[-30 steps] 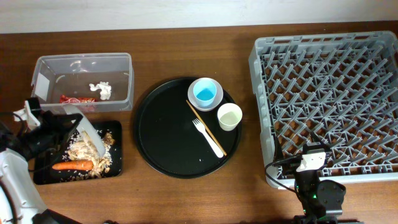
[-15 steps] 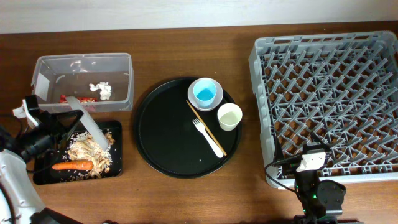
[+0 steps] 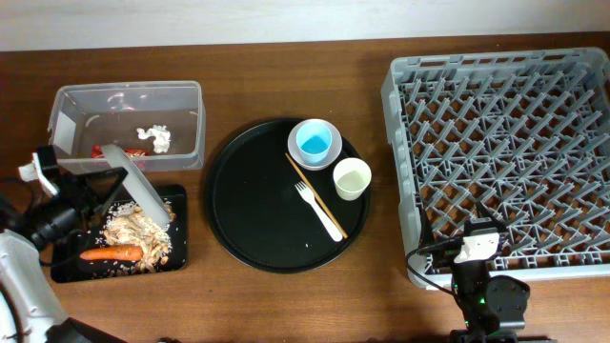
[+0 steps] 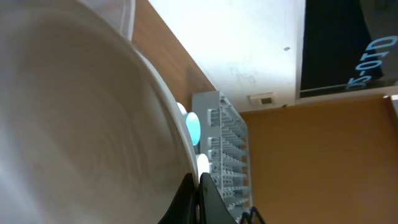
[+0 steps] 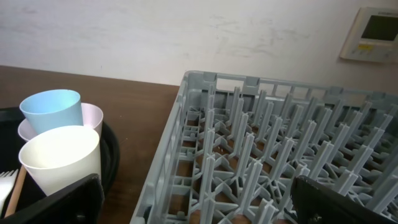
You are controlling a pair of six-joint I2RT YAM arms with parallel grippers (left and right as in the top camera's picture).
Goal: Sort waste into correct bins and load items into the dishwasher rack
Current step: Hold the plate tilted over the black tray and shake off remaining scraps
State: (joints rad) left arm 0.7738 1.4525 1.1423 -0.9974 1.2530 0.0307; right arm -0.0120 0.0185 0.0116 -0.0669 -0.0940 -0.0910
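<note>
Overhead view: the left gripper [image 3: 93,193] is clamped on the rim of the single off-white plate [image 3: 138,186]. It holds the plate steeply tilted, almost edge-on to us, over the shallow black tray [image 3: 69,269]. From the left wrist we see the plate's pale face fill the left half of the frame, with dark fingers [image 4: 212,200] pinching its edge on both sides. The left arm reaches in from the table's lower left corner, wrist turned toward the two bins.

The right gripper [image 5: 196,186] sits with its fingers spread wide and nothing between them. Its arm is parked low at the near edge of the table, just in front of the grey rack [image 3: 505,152] and facing over the rack's corner.

We count one carrot [image 3: 110,253] in the black tray, lying beside a heap of rice [image 3: 119,211] and brown scraps [image 3: 143,233]. The clear tub [image 3: 129,88] behind it holds one red wrapper [image 3: 116,151] and one white tissue [image 3: 155,138].

On the round black tray [image 3: 257,210] we count two cups. The blue cup [image 3: 314,144] stands inside the one pale bowl [image 3: 315,123], and the small white cup [image 3: 351,178] stands just beside them. One white fork [image 3: 322,214] and one wooden stick [image 3: 307,188] lie side by side near the cups. No dish is in the rack.
</note>
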